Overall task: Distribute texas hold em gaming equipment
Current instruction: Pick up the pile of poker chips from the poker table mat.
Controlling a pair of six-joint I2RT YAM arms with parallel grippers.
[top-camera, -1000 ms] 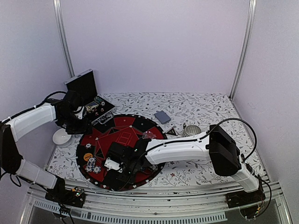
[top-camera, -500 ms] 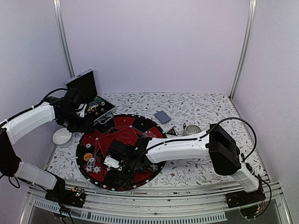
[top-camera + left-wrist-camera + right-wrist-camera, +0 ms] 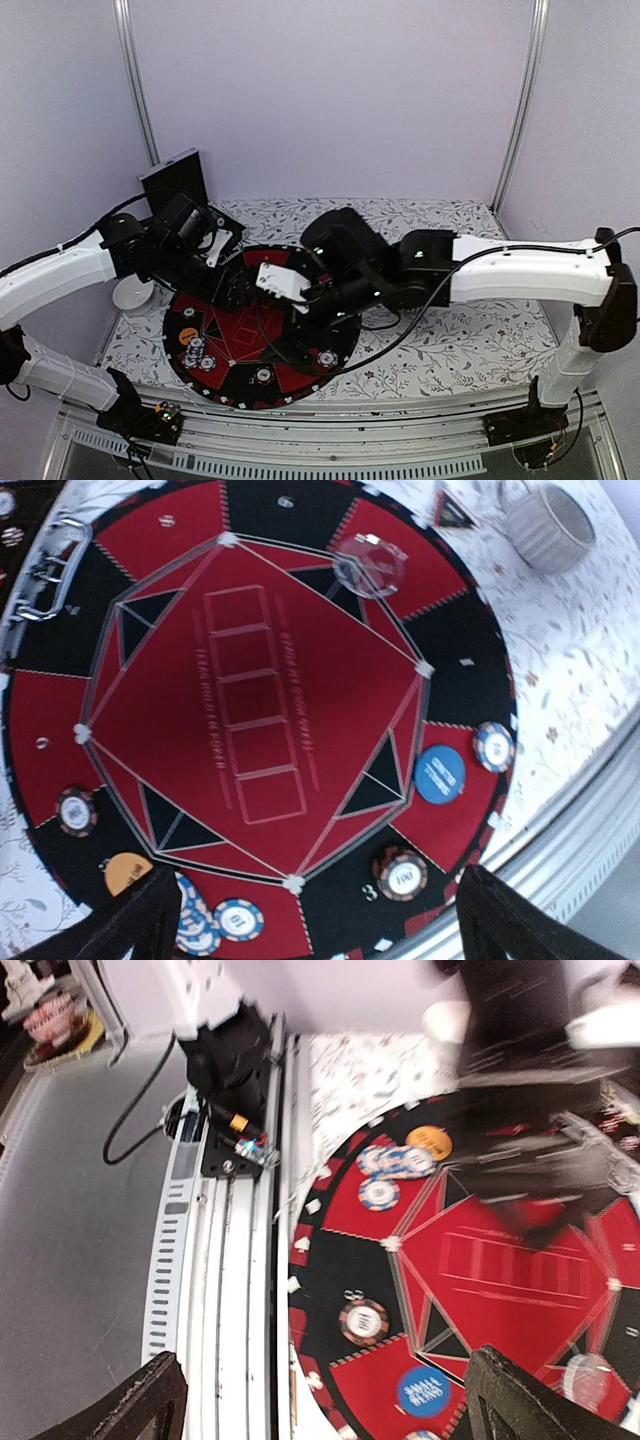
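ABOVE: both arms reach over the round mat (image 3: 225,335). The left claw (image 3: 318,880), spread and empty, hovers above a poker chip (image 3: 400,872), the blue button (image 3: 441,773) just ahead. The right claw (image 3: 328,1358), likewise released, faces chip piles (image 3: 395,1163) farther ahead. Chips are placed; no cards show, so dealing apparently remains.

Top view high behind rig, facing back wall (image 3: 330,100); wrist views close above round mat (image 3: 235,335), seen in all three

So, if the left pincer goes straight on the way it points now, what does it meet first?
Probably the round mat, on its bare red middle. Depth is unclear from this view.
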